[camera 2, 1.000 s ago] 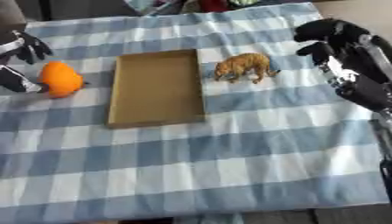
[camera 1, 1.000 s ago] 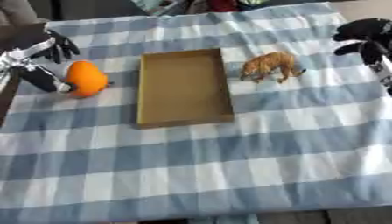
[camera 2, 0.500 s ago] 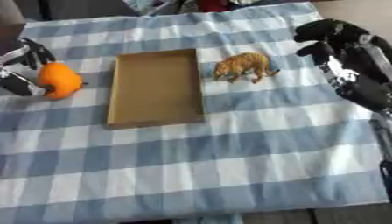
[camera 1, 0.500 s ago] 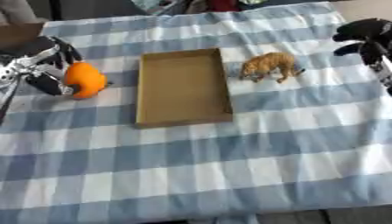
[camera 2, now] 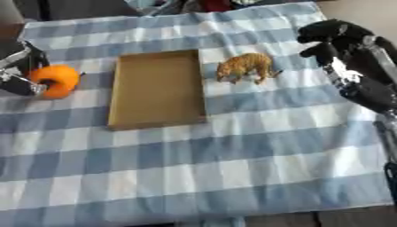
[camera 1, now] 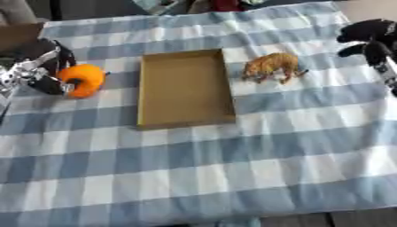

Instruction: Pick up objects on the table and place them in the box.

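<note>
Covering our worktop (camera 1: 194, 177) is a blue-and-white checked cloth, and the whole near half of it lies bare, giving us wide room to move.

Item one: a shallow brown box (camera 1: 186, 88), open-topped, its long axis running from near to far, set a little left of centre. Free cloth borders all four of its sides.

Item two: a small round orange object (camera 1: 83, 80), shaped like a pumpkin, lying left of the box and apart from it, close to the cloth's left edge. Our left hand (camera 1: 40, 66) is around it from the left side, fingers (camera 1: 62, 52) curled over its far top and the thumb low on its near side; we read this as a grasp, with the object at or just above the cloth.

Item three: a tan toy tiger (camera 2: 244, 67), standing on its legs right of the box, near its far right corner but not touching. Its body lies across the view, roughly left to right.

Item four: our right hand (camera 2: 341, 37), at the far right edge, well apart from the tiger, fingers curled and holding nothing.
</note>
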